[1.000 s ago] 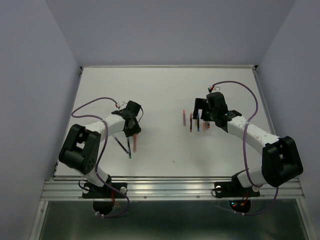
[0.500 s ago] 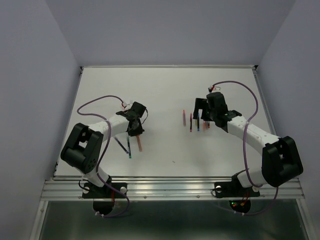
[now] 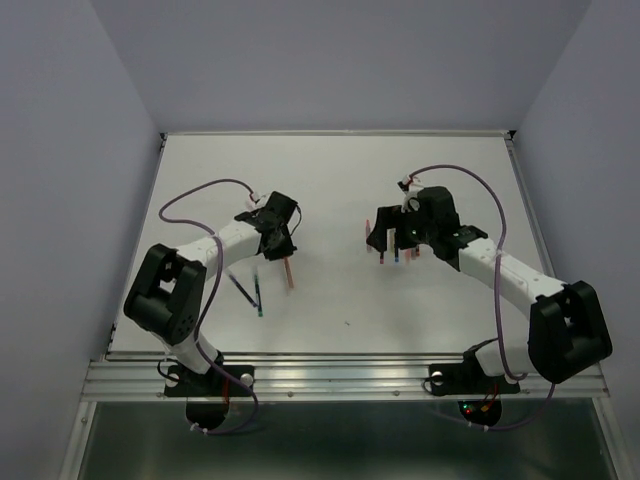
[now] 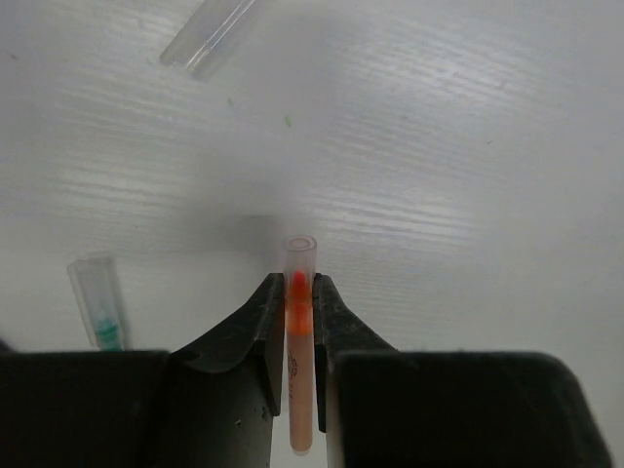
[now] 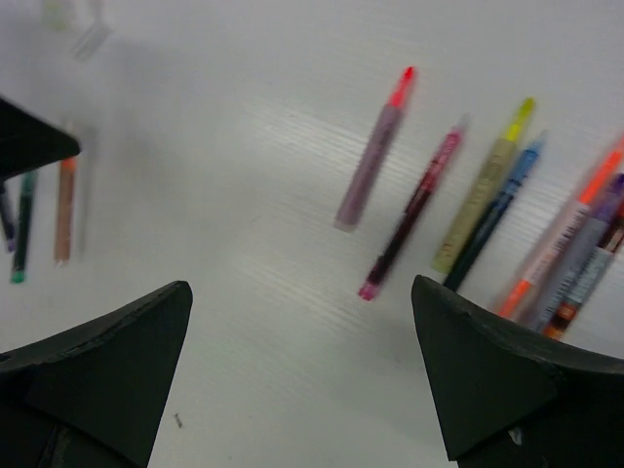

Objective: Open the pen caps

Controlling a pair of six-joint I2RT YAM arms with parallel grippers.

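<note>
My left gripper (image 4: pixel 298 292) is shut on an orange pen (image 4: pixel 298 380), gripping it just behind its clear cap (image 4: pixel 299 253), which pokes out past the fingertips above the table. From above, that pen (image 3: pixel 289 272) hangs down-right from the left gripper (image 3: pixel 275 238). My right gripper (image 5: pixel 300 285) stands wide open and holds nothing. It hovers over a row of pens: a mauve one (image 5: pixel 373 166), a magenta one (image 5: pixel 409 214), a yellow-green one (image 5: pixel 483 190) and a blue one (image 5: pixel 492 214). The right gripper (image 3: pixel 385 235) partly hides this row in the top view.
Two dark pens (image 3: pixel 250 290) lie on the white table (image 3: pixel 330 190) below the left gripper. Clear loose caps (image 4: pixel 210 29) lie ahead of it, and a clear cap with a green tip (image 4: pixel 97 304) lies to its left. Walls ring the table.
The left jaws have closed on the orange pen and carried it up and to the right, off the two dark pens. The right gripper has shifted left over the pen row, still open.
</note>
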